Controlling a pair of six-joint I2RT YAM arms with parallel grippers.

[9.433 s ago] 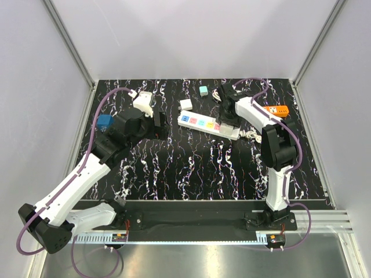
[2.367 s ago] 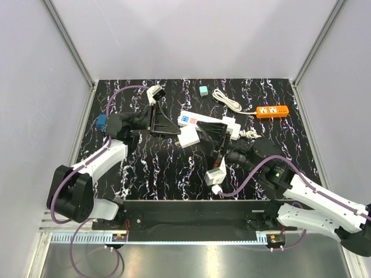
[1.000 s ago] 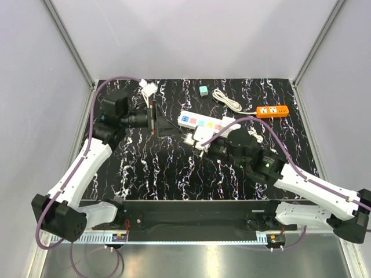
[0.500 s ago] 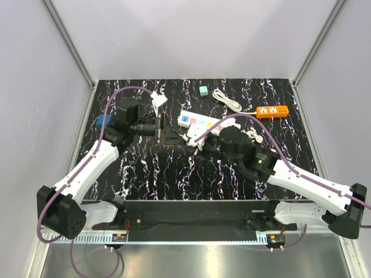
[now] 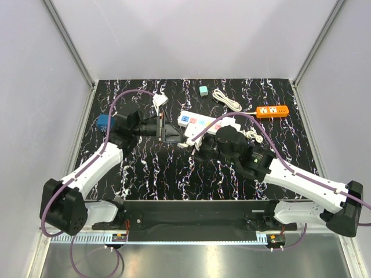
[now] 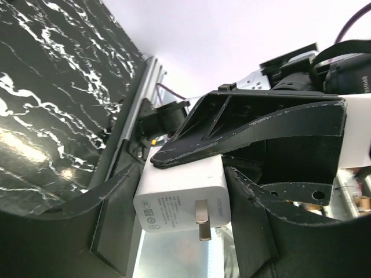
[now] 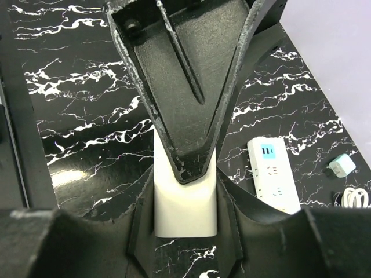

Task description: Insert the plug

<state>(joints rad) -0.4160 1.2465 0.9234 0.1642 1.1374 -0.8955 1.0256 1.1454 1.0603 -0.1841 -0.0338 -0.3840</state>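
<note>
The plug (image 5: 185,141) is a white charger block held above the table's middle. My left gripper (image 5: 174,134) reaches in from the left, my right gripper (image 5: 192,143) from the right, and both meet on it. In the left wrist view the plug (image 6: 182,197) sits between my left gripper's (image 6: 182,223) fingers with its metal prongs pointing out, a right finger lying across its top. From the right wrist, the plug (image 7: 185,211) is pinched in my right gripper (image 7: 185,229). The white power strip (image 5: 203,123) with coloured sockets lies just behind.
An orange power strip (image 5: 272,110) lies at the back right beside a coiled white cable (image 5: 227,99). A small teal adapter (image 5: 203,91) sits at the back, and a blue block (image 5: 104,121) by the left wall. The white strip (image 7: 272,174) shows right of my right fingers.
My left gripper has closed from wide open onto the plug. The right gripper has closed on the plug and carried it far up from the table to meet it.
</note>
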